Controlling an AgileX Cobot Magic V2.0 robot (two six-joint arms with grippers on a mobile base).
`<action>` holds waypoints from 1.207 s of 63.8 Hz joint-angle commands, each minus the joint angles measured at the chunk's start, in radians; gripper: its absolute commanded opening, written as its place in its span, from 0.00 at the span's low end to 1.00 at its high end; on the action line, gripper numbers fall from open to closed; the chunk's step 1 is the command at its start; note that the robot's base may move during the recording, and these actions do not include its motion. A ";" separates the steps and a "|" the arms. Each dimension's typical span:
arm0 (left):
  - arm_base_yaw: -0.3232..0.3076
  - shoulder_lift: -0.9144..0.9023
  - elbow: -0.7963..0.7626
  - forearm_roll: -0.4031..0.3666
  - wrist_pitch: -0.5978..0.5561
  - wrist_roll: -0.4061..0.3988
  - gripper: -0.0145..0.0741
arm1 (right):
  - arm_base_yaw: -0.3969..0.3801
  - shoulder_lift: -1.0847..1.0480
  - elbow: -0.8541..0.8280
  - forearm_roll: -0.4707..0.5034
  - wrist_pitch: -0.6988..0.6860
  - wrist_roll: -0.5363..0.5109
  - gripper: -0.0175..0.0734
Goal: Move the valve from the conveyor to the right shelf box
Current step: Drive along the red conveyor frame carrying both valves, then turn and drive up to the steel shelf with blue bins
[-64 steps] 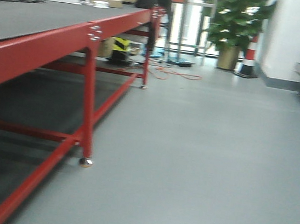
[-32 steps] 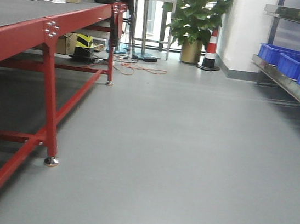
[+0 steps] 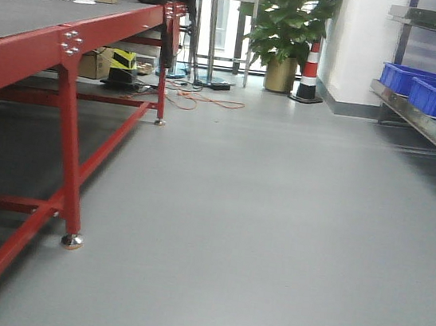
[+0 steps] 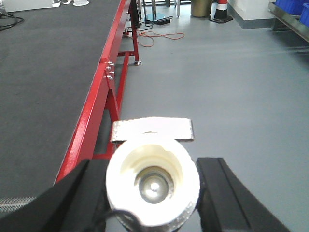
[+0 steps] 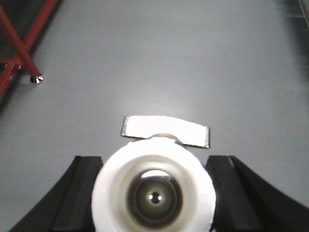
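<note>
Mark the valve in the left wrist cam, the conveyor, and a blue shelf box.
valve (image 4: 152,184): left wrist view, centre of white end cap.
conveyor (image 3: 29,13): front view, grey belt top.
blue shelf box (image 3: 396,77): front view, front wall of the farthest box.

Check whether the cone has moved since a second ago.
No. The cone still stands just right of the plant pot; the whole view shifted, so the camera turned, not the cone.

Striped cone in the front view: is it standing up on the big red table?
No, the striped cone stands on the grey floor, next to the potted plant.
</note>
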 commanded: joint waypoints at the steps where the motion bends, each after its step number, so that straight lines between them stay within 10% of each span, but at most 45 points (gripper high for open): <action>1: -0.005 -0.009 -0.011 -0.012 -0.059 -0.003 0.04 | -0.006 -0.017 -0.018 -0.007 -0.060 0.000 0.02; 77: -0.005 -0.009 -0.011 -0.012 -0.059 -0.003 0.04 | -0.006 -0.017 -0.018 -0.007 -0.060 0.000 0.02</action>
